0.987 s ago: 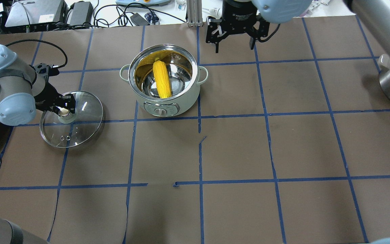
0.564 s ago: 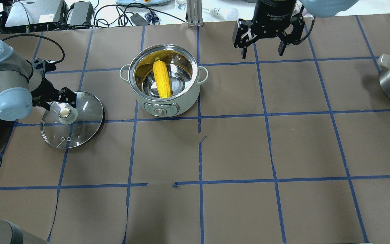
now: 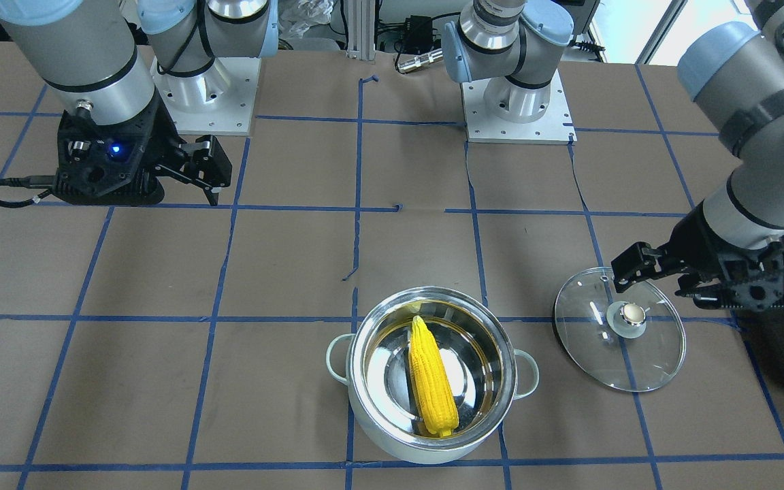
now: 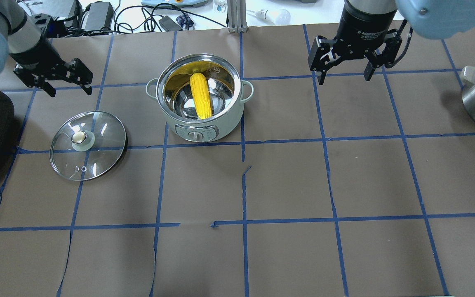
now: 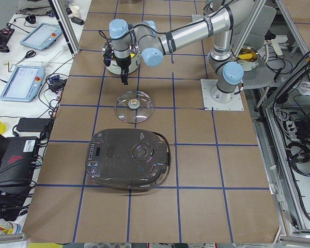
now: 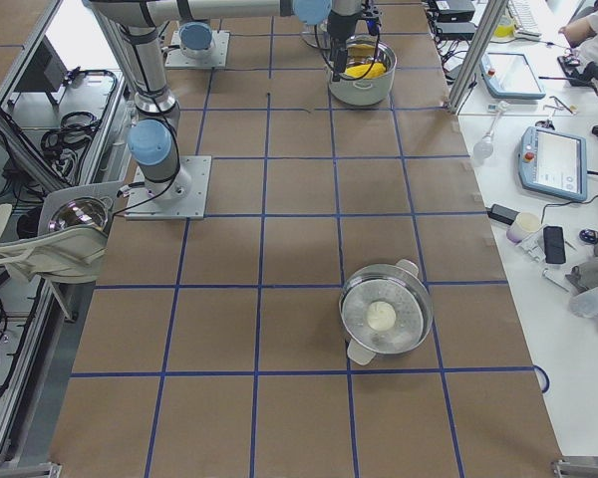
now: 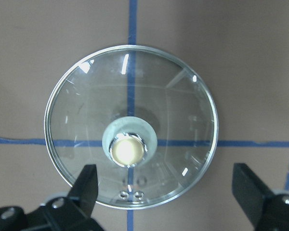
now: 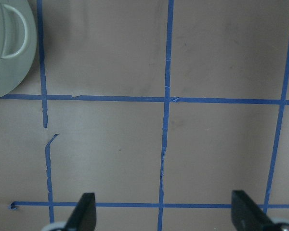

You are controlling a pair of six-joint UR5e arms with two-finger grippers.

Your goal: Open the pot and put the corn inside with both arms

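Observation:
The pot stands open at the table's far middle, with the yellow corn lying inside it; both also show in the front view, pot and corn. The glass lid lies flat on the table to the pot's left, gold knob up. My left gripper is open and empty, above and beyond the lid; its wrist view looks down on the lid between the spread fingers. My right gripper is open and empty to the right of the pot.
A large black appliance sits at the left table end, next to the lid. A steel pot with a white lump inside stands at the right end. The arm bases are at the robot's side of the table.
My left gripper has let go of the lid knob and drawn up and away toward the far left. My right gripper has moved further right, away from the pot. The lid stays put.

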